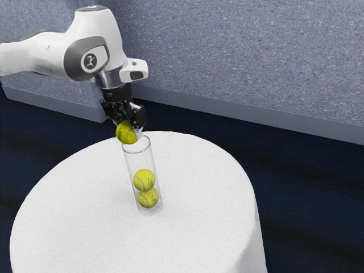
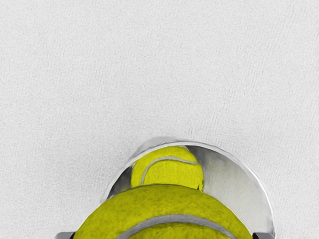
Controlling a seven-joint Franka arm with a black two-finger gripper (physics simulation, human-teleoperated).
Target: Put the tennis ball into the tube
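Gripper [image 1: 129, 126]: clamped on the tennis ball [image 1: 126, 133] from two opposite sides, so that its underside is left free to enter first.
Tennis ball: held high, beside and partly over the mouth of the tube [image 1: 131, 162], toward 11 o'clock from it in the exterior view; whether the rim is touched cannot be told.
Tube: stood on the tabletop [image 1: 210, 193] with its open end up, so that balls can be fed from above.
Stacked balls: two are seated inside, the upper ball [image 1: 144, 180] on the lower ball [image 1: 149, 198]; room seems to be left above them for a third.
Alignment: part of the opening is seen past the held ball in the wrist view, so a small shift toward 5 o'clock in the exterior view is probably needed.
Risk: if released off-centre, the ball could be caught on the rim or the tube tipped.
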